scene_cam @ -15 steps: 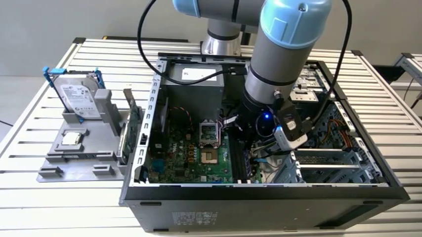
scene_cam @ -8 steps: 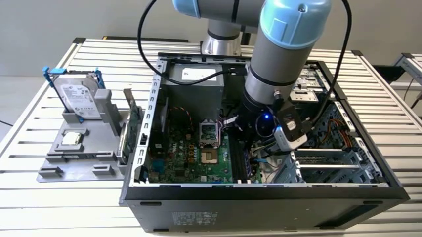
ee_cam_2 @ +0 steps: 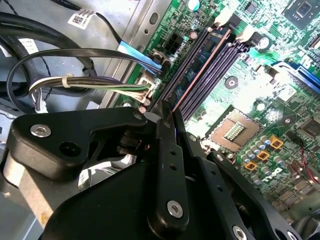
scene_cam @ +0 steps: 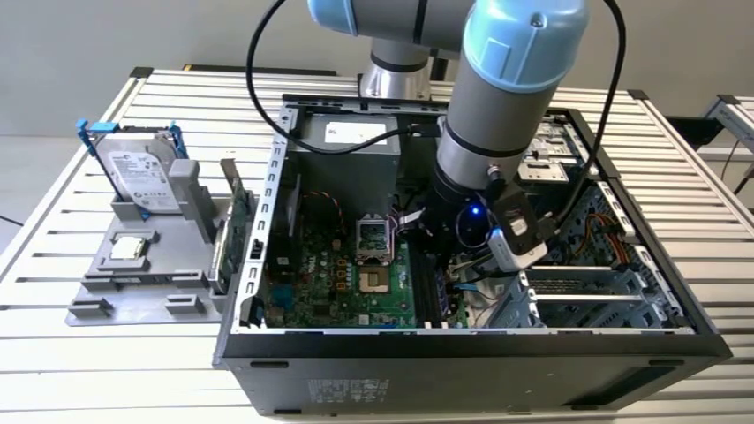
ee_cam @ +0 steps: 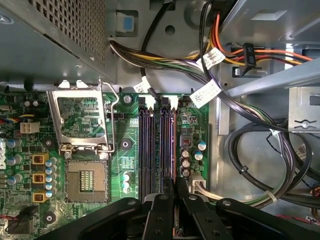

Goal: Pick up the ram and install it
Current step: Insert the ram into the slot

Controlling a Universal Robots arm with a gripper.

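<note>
The ram (ee_cam_2: 200, 70) shows edge-on as a thin blue and brown strip, standing in the memory slot nearest the case's cable side on the green motherboard (ee_cam: 126, 146). In the first wrist view the ram (ee_cam: 173, 155) runs along the outer edge of the row of dark slots. My gripper (ee_cam: 173, 184) is down inside the open computer case (scene_cam: 471, 340). Its black fingers (ee_cam_2: 165, 150) are pressed together on the near end of the stick. In the second wrist view the gripper (ee_cam_2: 167, 111) meets the strip right at its tips.
An open CPU socket (ee_cam: 85, 182) lies beside the slots. Bundled cables (ee_cam: 250, 165) crowd the other side. Outside the case, on the exterior view's left, a grey rack (scene_cam: 141, 265) holds a silver hard drive (scene_cam: 141, 177) and a green circuit card (scene_cam: 236, 221).
</note>
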